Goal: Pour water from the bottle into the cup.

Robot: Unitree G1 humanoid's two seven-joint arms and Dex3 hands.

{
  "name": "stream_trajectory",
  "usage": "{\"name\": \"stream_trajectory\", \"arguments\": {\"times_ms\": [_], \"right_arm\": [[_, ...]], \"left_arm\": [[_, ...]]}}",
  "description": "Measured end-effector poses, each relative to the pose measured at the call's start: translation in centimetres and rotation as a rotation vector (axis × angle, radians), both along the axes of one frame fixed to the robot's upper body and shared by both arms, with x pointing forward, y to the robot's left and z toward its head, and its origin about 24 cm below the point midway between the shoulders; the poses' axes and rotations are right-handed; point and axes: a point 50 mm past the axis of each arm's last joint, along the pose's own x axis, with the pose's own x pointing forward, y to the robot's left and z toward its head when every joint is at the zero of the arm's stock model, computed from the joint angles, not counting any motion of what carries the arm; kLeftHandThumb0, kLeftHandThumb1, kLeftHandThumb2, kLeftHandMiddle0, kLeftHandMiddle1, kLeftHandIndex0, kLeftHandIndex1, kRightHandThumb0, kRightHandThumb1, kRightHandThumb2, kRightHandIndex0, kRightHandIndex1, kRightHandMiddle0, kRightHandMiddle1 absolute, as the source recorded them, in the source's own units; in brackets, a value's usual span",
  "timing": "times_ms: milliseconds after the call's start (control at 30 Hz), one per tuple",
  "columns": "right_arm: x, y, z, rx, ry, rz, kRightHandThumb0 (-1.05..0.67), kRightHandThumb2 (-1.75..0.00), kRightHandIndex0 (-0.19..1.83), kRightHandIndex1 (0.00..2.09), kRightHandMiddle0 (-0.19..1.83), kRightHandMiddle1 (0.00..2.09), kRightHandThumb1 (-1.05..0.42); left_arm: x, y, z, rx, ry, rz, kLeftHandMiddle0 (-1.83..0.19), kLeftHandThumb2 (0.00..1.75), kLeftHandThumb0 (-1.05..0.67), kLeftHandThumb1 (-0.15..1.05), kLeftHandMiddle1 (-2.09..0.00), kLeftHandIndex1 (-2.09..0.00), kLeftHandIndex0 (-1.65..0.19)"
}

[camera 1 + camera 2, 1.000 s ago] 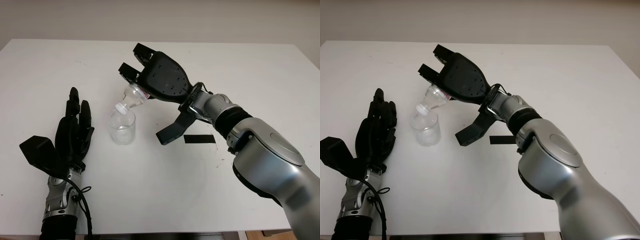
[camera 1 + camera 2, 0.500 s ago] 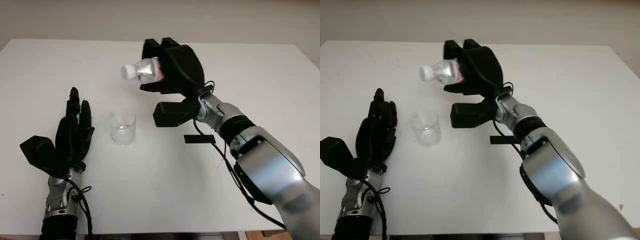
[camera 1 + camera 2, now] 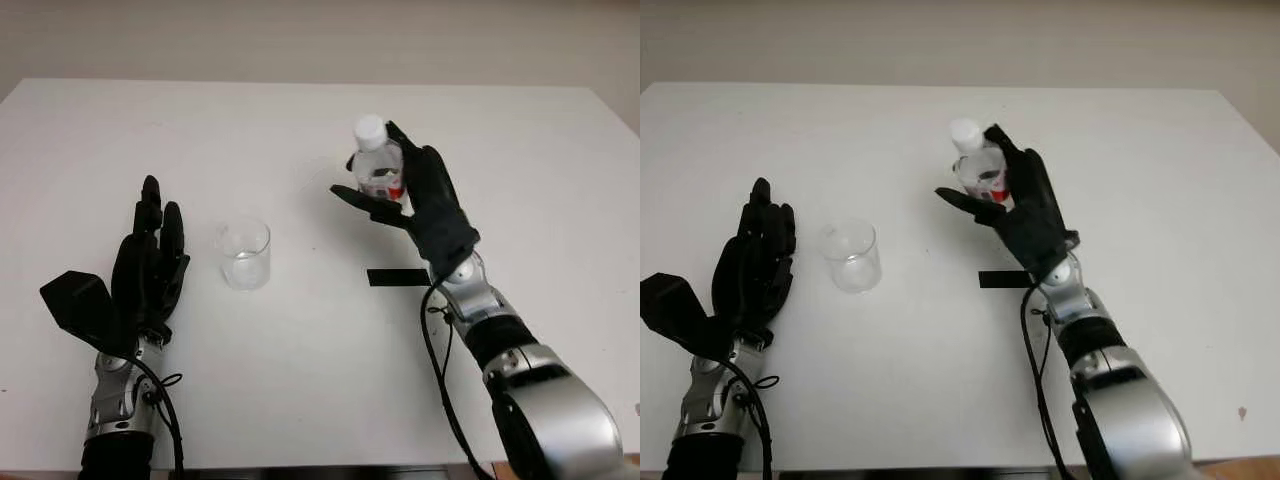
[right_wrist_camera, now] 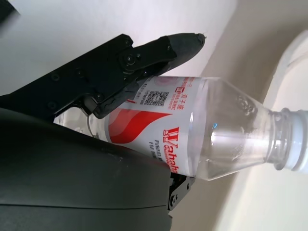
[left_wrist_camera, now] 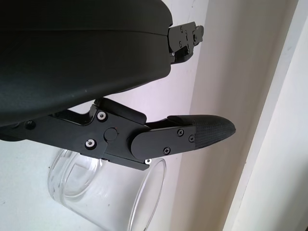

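Right of the cup (image 3: 246,254) and well apart from it, the right hand (image 3: 425,205) clasps the upright bottle (image 3: 377,165), which could tip if set down askew, while the left hand (image 3: 148,268) waits open beside the cup.

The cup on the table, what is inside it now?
The cup is clear glass, upright beside the open left hand. Whether it contains water cannot be told. The right hand holds the bottle upright, away from it.
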Motion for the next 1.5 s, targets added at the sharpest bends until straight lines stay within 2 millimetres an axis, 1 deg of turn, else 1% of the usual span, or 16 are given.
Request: {"name": "stream_trajectory", "arguments": {"times_ms": [67,133,200,267,400,467,633,867,1067,1300,1500], "right_arm": [[-1.0,-0.3,-0.8,0.08,0.079,0.002,-0.4,-0.37,1.33,2.09,0.96,2.09,-1.05],[-1.9,-0.6,-1.2,0.139,0.146,0.0,-0.39,-0.37,1.34,2.09,0.96,2.09,-1.05],[-2.8,-0.8,-1.0,0.192,0.186,0.007,-0.39,-0.37,1.42,2.09,1.04,2.09,-1.05],[-3.5,-1.0,-0.2,0.239,0.207,0.018,-0.39,-0.36,1.45,2.09,1.07,2.09,-1.05],[-4.7,-1.2,2.5,0.275,0.202,0.036,-0.4,-0.35,1.4,2.09,1.02,2.09,-1.05],[-5.0,-1.5,3.3,0.269,0.2,0.033,-0.4,-0.36,1.39,2.09,1.0,2.09,-1.05],[-5.0,-1.6,2.7,0.269,0.261,0.009,-0.39,-0.37,1.48,2.09,1.08,2.09,-1.05],[-4.7,-1.6,1.7,0.229,0.274,-0.025,-0.37,-0.4,1.58,2.09,1.19,2.09,-1.05],[-4.4,-1.2,0.8,0.192,0.304,-0.024,-0.38,-0.4,1.49,2.09,1.1,2.09,-1.05],[-3.9,-0.4,-0.2,0.193,0.34,-0.027,-0.38,-0.42,1.61,2.09,1.23,2.09,-1.05],[-3.8,-0.3,-0.2,0.166,0.34,-0.027,-0.39,-0.39,1.54,2.09,1.19,2.09,-1.05]], "left_arm": [[0.0,0.0,0.0,0.0,0.001,-0.001,0.18,0.51,-0.71,1.05,-0.05,-0.05,0.18],[0.0,0.0,0.0,0.0,0.003,-0.002,0.18,0.51,-0.72,1.05,-0.05,-0.05,0.18],[0.0,0.0,0.0,-0.001,0.006,-0.002,0.17,0.51,-0.72,1.05,-0.06,-0.06,0.17],[0.0,-0.1,0.0,0.0,0.008,-0.004,0.17,0.51,-0.72,1.05,-0.06,-0.06,0.16],[0.0,-0.3,-0.1,0.001,0.016,-0.013,0.17,0.52,-0.72,1.05,-0.06,-0.05,0.17],[-0.1,-0.4,-0.2,0.001,0.021,-0.017,0.17,0.52,-0.72,1.05,-0.06,-0.05,0.17],[-0.4,-0.4,-0.3,0.001,0.026,-0.018,0.18,0.52,-0.72,1.05,-0.05,-0.05,0.18],[-0.5,-0.4,-0.3,0.003,0.026,-0.017,0.17,0.52,-0.72,1.05,-0.05,-0.05,0.18],[-0.6,-0.3,-0.3,0.001,0.026,-0.016,0.16,0.51,-0.72,1.05,-0.06,-0.06,0.16],[-0.7,-0.3,-0.2,0.0,0.027,-0.018,0.18,0.51,-0.72,1.05,-0.05,-0.05,0.18],[-0.7,-0.2,-0.2,0.0,0.03,-0.015,0.18,0.51,-0.72,1.05,-0.05,-0.05,0.18]]}}
